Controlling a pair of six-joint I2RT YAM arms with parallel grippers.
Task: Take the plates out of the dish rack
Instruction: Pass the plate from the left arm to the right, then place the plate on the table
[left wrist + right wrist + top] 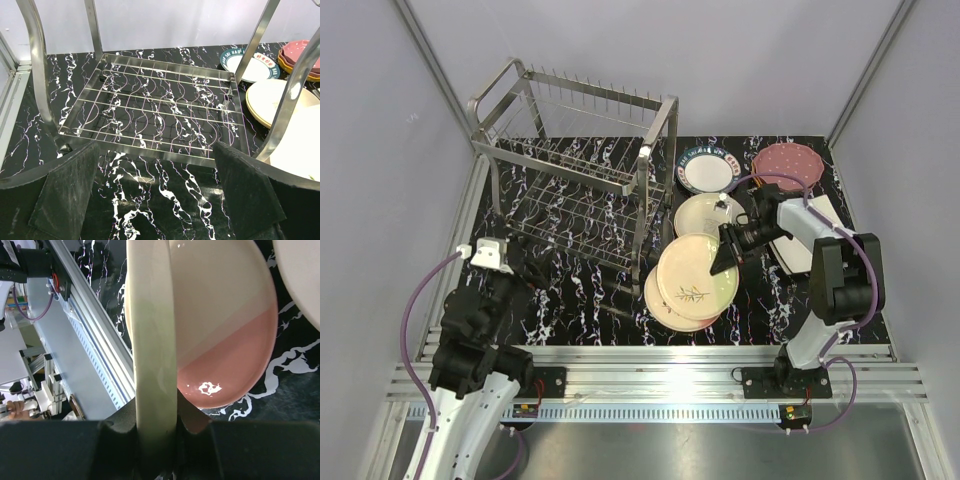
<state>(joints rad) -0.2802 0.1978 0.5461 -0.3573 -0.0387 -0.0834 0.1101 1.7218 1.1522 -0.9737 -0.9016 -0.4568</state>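
The left fingers (65,195) stand spread as wide as they go and hold nothing. They hover well above the black marbled surface (570,300), just short of the near left corner of the rack (575,170). In the left wrist view the rack's lower wire tier fills the space between and beyond the two pads.

The rack stands at the far left of the surface, upright, with its looped handle at the left end. The plates all lie to its right.

Just beside the rack's near right post are two overlapping round plates. The sprig plate (695,270), cream with a small twig motif, is on top. It covers most of the lower plate (670,312), which shows only as a crescent at the near left. Whether the two touch cannot be told.

The right fingers (120,440) are closed on the sprig plate's right rim. The right wrist view shows that rim edge-on, pinched between the two pads.

Farther back are a plain cream plate (705,212) and, beyond it, a patterned plate (708,168) with a dark rim. A maroon plate (787,165) with white dots sits at the far right. A square plate (796,258) lies partly under the right arm.
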